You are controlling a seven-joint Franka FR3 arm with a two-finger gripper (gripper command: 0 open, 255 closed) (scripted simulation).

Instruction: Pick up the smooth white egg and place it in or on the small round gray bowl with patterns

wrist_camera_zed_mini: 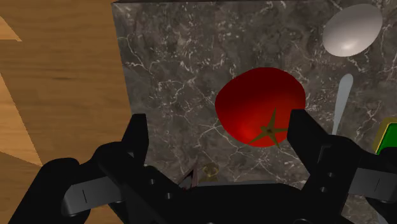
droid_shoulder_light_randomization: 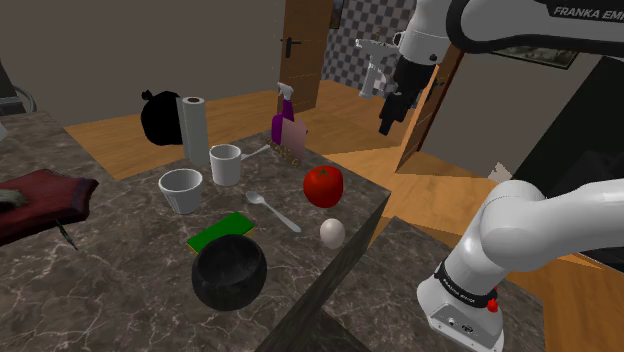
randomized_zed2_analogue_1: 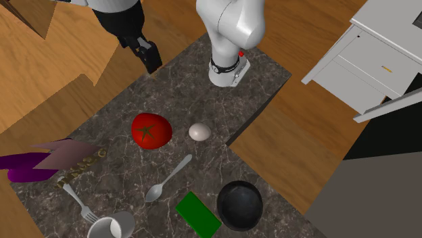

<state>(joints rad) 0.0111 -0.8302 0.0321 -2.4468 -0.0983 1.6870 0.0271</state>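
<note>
**A:** The end effector (droid_shoulder_light_randomization: 388, 120) is hanging high over one edge of the dark marbled desk (droid_shoulder_light_randomization: 110, 265), with the wooden floor (wrist_camera_zed_mini: 57, 83) showing alongside. Is it gripping anything?

**B:** No. Seen from the wrist camera, its two black fingers (wrist_camera_zed_mini: 137, 137) are standing wide apart and clasping nothing. The red tomato (wrist_camera_zed_mini: 261, 105) is showing below, between them and untouched.

**A:** Where is the egg lying?

**B:** The pale egg (droid_shoulder_light_randomization: 332, 233) is resting on the bare desk, close to the edge facing the stand (droid_shoulder_light_randomization: 460, 310). It is lying near the tomato without touching it, and well apart from the end effector.

**A:** And the bowl?

**B:** The dark round bowl (droid_shoulder_light_randomization: 229, 272) is sitting upright farther along that same edge, toward the desk's near corner in the shoulder view. A flat green block (droid_shoulder_light_randomization: 220, 232) is lying just beside it, and a spoon (droid_shoulder_light_randomization: 275, 212) is lying between the tomato and the bowl. The egg is sitting apart from the bowl, with bare desk between them.
</note>
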